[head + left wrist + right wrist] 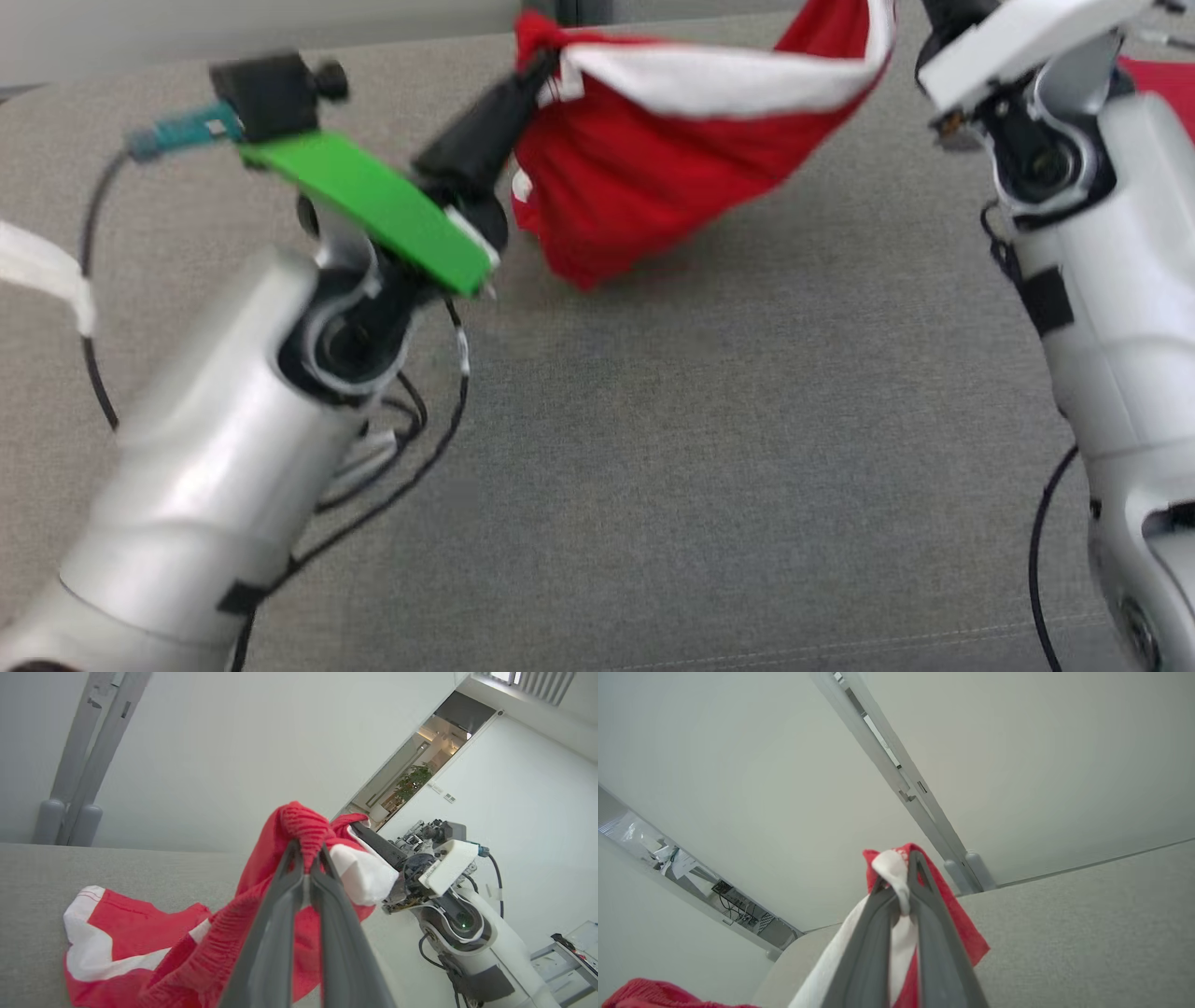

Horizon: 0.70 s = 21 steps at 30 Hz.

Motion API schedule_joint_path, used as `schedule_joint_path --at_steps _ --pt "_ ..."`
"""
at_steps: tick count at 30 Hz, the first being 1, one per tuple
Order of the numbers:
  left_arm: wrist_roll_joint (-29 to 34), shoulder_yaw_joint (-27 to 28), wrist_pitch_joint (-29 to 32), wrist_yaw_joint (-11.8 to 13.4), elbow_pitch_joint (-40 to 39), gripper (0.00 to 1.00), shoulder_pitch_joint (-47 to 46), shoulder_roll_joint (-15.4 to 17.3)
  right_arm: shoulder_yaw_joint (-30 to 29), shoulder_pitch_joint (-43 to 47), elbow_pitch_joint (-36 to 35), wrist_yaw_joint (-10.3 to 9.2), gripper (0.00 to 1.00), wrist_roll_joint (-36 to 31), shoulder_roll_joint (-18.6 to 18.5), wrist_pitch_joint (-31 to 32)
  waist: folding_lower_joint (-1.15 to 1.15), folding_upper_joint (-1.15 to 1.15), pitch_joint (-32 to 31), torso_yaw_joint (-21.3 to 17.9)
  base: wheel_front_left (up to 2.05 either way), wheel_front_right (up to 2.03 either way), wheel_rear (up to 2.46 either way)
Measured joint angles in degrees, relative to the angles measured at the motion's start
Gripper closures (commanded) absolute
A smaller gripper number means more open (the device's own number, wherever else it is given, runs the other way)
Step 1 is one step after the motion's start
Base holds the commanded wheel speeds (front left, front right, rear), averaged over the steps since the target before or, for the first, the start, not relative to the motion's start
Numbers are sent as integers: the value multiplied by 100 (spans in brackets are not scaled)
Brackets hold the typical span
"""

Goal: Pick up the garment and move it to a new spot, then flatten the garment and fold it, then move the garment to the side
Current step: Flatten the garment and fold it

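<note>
A red garment (653,159) with white panels hangs stretched between my two grippers above the grey table, sagging low in the middle. My left gripper (540,67) is shut on its bunched red corner at the upper middle of the head view. In the left wrist view the left gripper (306,853) pinches a ribbed red waistband, and the rest of the garment (140,924) trails down to the table. In the right wrist view my right gripper (901,879) is shut on a white and red fold of the garment (964,935). The right arm (1102,280) stands at the right of the head view.
The grey cloth-covered table (700,448) spreads below the hanging garment. Black cables (411,448) loop beside my left forearm. A white strap (47,271) lies at the left edge. A grey post (901,779) runs up the pale wall behind the table.
</note>
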Motion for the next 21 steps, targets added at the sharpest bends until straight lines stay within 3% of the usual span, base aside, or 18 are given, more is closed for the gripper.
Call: schedule_joint_path --at_steps 5,11,15,21 --pt "-188 590 36 -24 922 100 -1796 -252 -465 -2091 1261 0 100 -415 336 -163 0 0 460 29 0 0 0" --pt "-110 920 -232 -38 1880 100 -3564 -436 -508 -3996 2297 0 100 -1048 582 -644 0 0 971 88 0 0 0" --pt "20 888 -432 -44 2173 100 -4383 -475 -321 -4796 2778 0 100 -1501 619 -1006 1 0 1260 135 0 0 0" --pt "-97 809 -733 -44 2292 100 -4712 -427 -62 -5251 3133 0 100 -1616 684 -1229 1 0 1581 161 0 0 0"
